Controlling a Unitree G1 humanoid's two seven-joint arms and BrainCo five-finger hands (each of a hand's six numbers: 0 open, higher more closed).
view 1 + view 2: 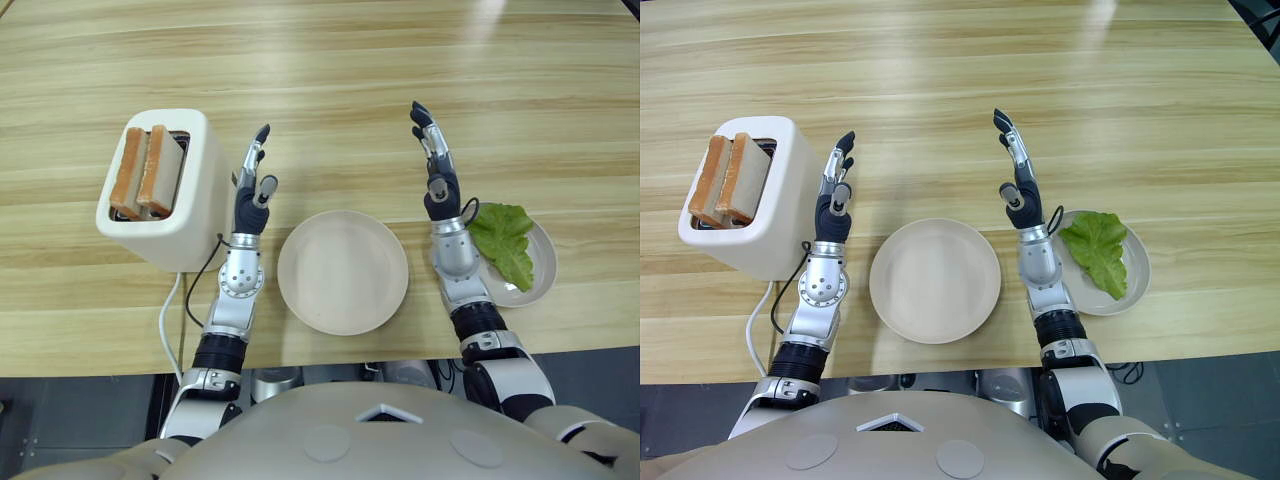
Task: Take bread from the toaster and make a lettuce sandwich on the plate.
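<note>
Two bread slices [145,172] sit half buried in the toaster [190,215] left of the plate [343,272], with left hand [253,185] and right hand [435,165] flanking it, spread open and empty, over the wooden bench [330,70].

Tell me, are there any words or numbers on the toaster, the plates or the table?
None can be read.
The toaster shows a plain cream side.
The plate and the small dish under the lettuce are bare.
The wooden table carries no writing or signs.
</note>
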